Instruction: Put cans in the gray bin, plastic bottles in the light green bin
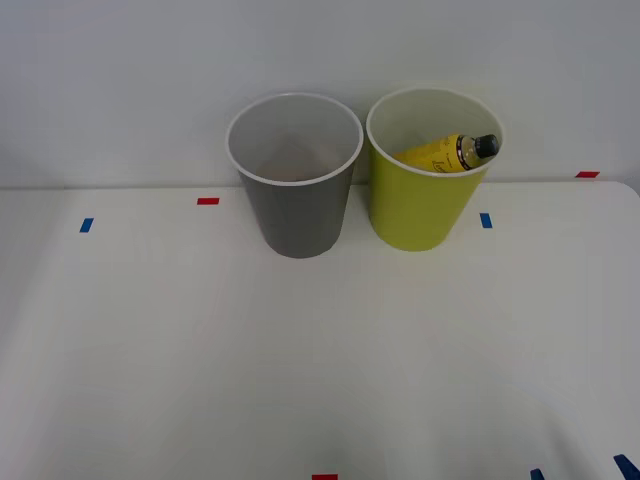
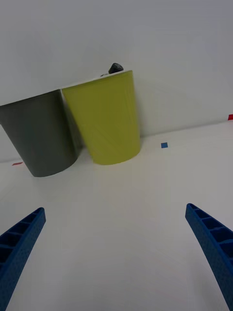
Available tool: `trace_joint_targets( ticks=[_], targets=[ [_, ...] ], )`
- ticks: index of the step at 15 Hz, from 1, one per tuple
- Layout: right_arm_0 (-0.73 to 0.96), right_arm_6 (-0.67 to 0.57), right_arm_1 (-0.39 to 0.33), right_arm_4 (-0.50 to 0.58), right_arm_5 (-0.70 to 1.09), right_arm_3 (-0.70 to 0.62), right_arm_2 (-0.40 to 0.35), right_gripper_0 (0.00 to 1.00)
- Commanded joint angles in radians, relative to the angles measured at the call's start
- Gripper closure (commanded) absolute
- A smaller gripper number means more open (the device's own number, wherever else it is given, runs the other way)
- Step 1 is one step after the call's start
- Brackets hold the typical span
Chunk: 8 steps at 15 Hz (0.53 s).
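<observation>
Two bins stand side by side at the back of the white bench (image 1: 320,360), rims touching or nearly so, against a plain pale wall. Gray bin (image 1: 296,180) sits to the robot's left and looks pale inside, with something faintly reddish low down. Green bin (image 1: 428,170) to the right holds the yellow bottle (image 1: 445,153), lying tilted inside, black cap up against the rim on the right-hand side, long axis running roughly left-low to right-high across the bin mouth. In the wrist view the cap just peeks over the green bin's rim (image 2: 115,67). End effector (image 2: 116,252) is spread wide, blue ribbed fingers (image 2: 19,243) at the two corners, nothing between them, nothing held. Both bins lie ahead of it, well apart across bare bench, green bin (image 2: 104,121) more nearly straight ahead, gray bin (image 2: 41,133) off to one side. No can or loose bottle visible on the bench in either view, so judged from here there is nothing within reach to pick; the bottle part of the job looks done for this item, the gray bin seeming to hold something already. Surface is smooth, matte white, with small red and blue tape marks (image 1: 208,201) scattered near the bins and the near edge. Room beyond is blank wall.
</observation>
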Motion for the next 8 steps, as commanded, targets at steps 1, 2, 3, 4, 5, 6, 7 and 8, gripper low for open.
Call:
trace_joint_targets(
  ticks=[1, 2, 3, 4, 5, 6, 7, 8],
  targets=[
    [0.003, 0.003, 0.000, -0.004, -0.008, -0.001, -0.001, 0.00],
    [0.003, 0.003, 0.000, -0.004, -0.008, -0.001, -0.001, 0.00],
    [0.003, 0.003, 0.000, -0.004, -0.008, -0.001, -0.001, 0.00],
    [0.003, 0.003, 0.000, -0.004, -0.008, -0.001, -0.001, 0.00],
    [0.003, 0.003, 0.000, -0.004, -0.008, -0.001, -0.001, 0.00],
    [0.003, 0.003, 0.000, -0.004, -0.008, -0.001, -0.001, 0.00],
    [0.003, 0.003, 0.000, -0.004, -0.008, -0.001, -0.001, 0.00],
    [0.003, 0.003, 0.000, -0.004, -0.008, -0.001, -0.001, 0.00]
  ],
)
